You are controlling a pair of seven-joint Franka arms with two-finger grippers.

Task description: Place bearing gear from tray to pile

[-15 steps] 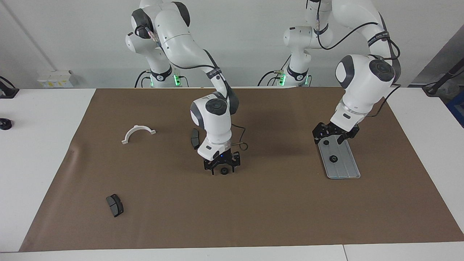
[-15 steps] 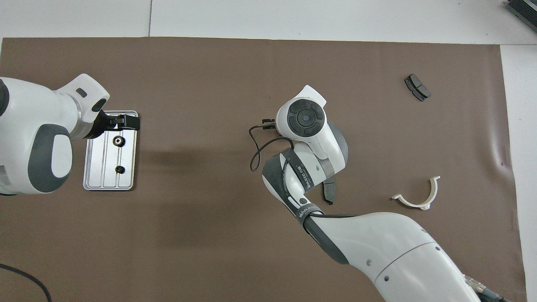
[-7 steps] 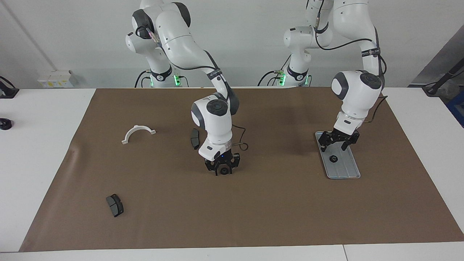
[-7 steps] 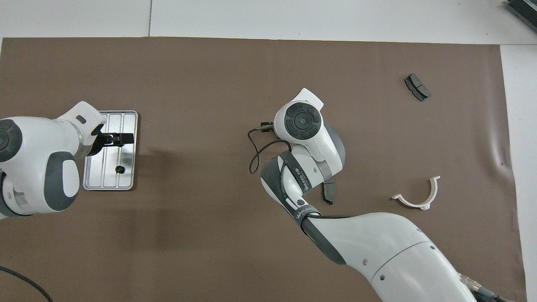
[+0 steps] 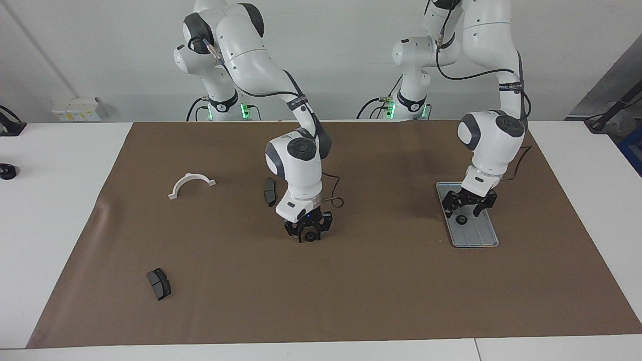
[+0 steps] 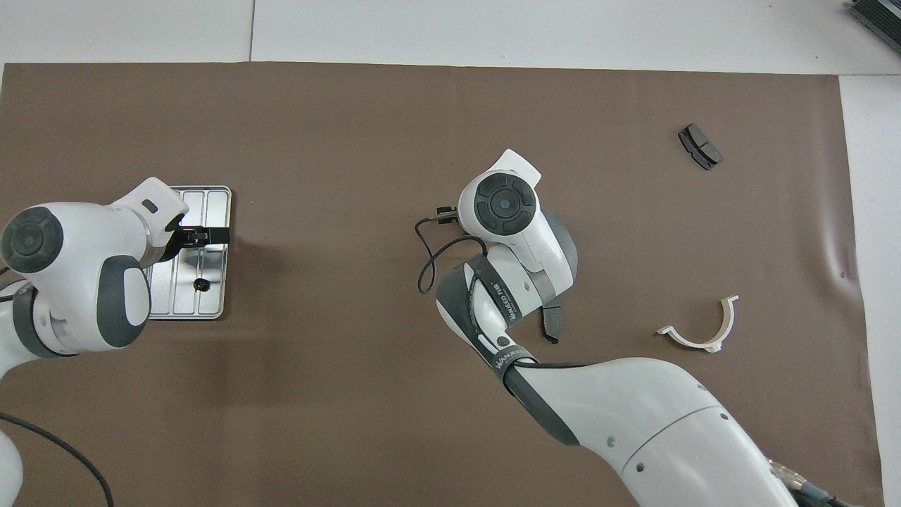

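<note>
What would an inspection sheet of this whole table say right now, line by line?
Surface: brown mat on a white table.
Job's things: tray holds two gears; another gear lies mid-mat.
Clutter: white half-ring; two brake pads.
Grippers: left gripper low over the tray, open; right gripper down around the mid-mat gear, open.
Cables: black loop by the right wrist.
Surroundings: white wall, green base lights.
</note>
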